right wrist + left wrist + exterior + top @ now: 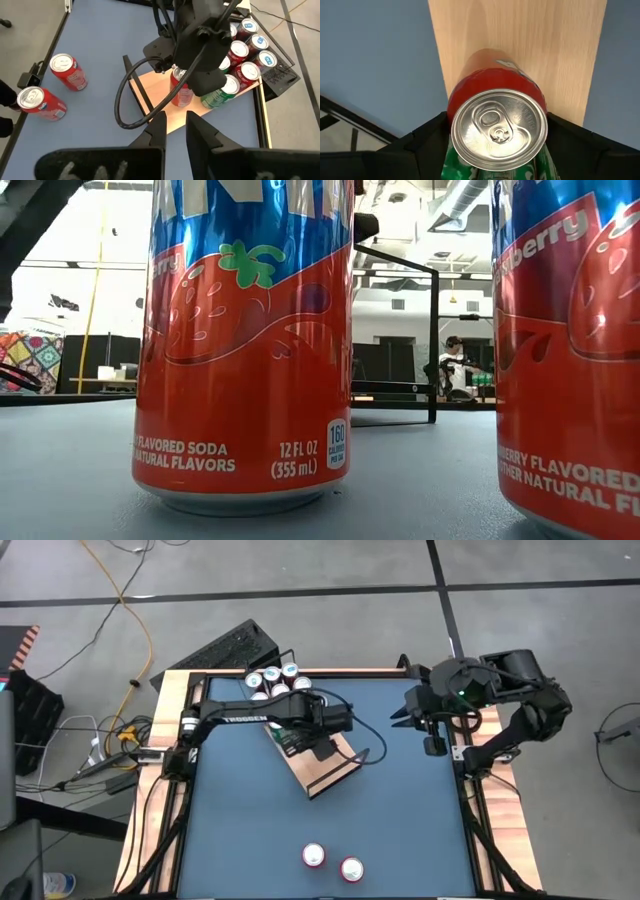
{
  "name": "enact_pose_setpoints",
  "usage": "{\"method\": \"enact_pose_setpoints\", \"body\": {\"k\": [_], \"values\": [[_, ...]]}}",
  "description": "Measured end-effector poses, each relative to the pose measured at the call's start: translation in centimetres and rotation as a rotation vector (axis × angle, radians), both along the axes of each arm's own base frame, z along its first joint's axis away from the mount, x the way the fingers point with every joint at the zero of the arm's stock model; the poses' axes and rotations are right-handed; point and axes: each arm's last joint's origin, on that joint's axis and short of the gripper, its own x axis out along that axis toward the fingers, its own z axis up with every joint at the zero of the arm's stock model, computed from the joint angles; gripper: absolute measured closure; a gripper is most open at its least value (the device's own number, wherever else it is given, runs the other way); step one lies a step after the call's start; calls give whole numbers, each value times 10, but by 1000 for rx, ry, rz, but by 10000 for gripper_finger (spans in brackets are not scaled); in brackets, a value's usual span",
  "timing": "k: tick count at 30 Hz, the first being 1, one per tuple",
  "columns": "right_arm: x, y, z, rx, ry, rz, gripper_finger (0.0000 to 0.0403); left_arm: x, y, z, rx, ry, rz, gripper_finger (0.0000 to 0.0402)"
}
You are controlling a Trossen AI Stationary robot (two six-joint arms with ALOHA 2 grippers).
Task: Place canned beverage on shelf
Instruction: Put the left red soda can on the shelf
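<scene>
Left gripper over shelf, mid-table from above. Left wrist view: fingers wide around upright red can on the board. Right wrist view: right gripper nearly closed, holding nothing, near table's right edge.

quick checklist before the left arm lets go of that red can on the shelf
1. Red can between the left gripper fingers: ok, a finger sits on each side of it.
2. Can over the shelf board, not the blue table: ok.
3. Can upright: ok, the right wrist view shows it standing.
4. Base fully seated on the board: cannot tell, the contact is hidden.
5. Room beside the green can already on the shelf: ok, close but apart.
6. Right gripper clear of the shelf: ok, it hangs back near the table's right edge, empty.
</scene>
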Motion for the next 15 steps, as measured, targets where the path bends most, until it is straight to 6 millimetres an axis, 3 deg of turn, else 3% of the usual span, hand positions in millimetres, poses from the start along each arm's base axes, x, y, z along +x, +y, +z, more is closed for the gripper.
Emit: {"method": "enact_pose_setpoints", "body": {"k": [8, 15], "values": [[-12, 0, 4, 8, -18, -1, 344, -1, -4, -1, -111, 7, -50, 114], [-14, -1, 5, 9, -21, 0, 344, 0, -4, -5, -54, 36, -186, 109]]}}
